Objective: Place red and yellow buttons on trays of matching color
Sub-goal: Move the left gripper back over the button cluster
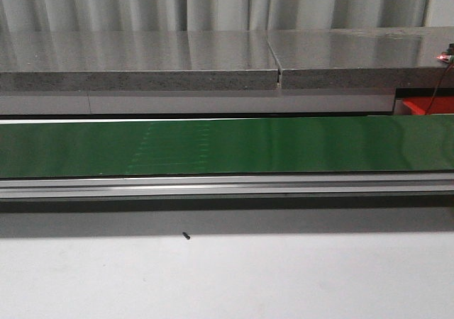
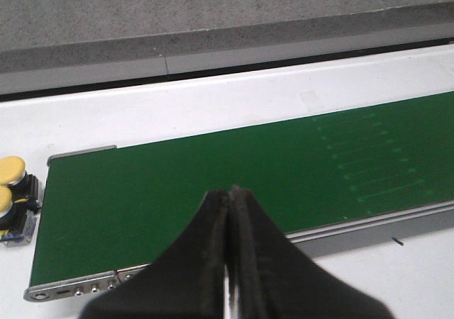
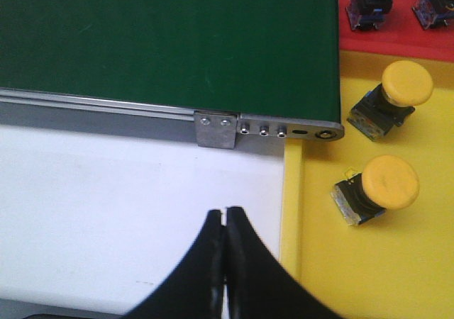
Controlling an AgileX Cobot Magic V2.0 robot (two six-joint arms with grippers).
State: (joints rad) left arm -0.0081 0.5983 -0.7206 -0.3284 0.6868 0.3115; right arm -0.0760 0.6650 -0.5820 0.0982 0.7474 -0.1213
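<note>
Both pincers are pressed shut with nothing between their fingers, which suggests neither arm is in the middle of a carry. The right pincer hangs over bare white worktop just beside the edge of the yellow tray, a spot that keeps it near the sorted goods without crowding them. Outward from it, two yellow buttons lie on their sides on that tray, one near the other but apart, their caps tilted away from the black-and-blue bodies; they rest where their colour belongs. Beyond them, on the red tray, two dark button bodies show at the frame edge, their caps cut off, so their colour cannot be confirmed. The trays sit right at the end of the green conveyor belt, seemingly so that a short reach serves for sorting. The left pincer, likewise closed and empty, hovers over the near rail of the belt at its other end. Off that end, on the worktop, two more yellow-capped buttons sit close together, still waiting to be dealt with. In the front view the belt is bare, and only a small dark speck lies on the worktop in front.
</note>
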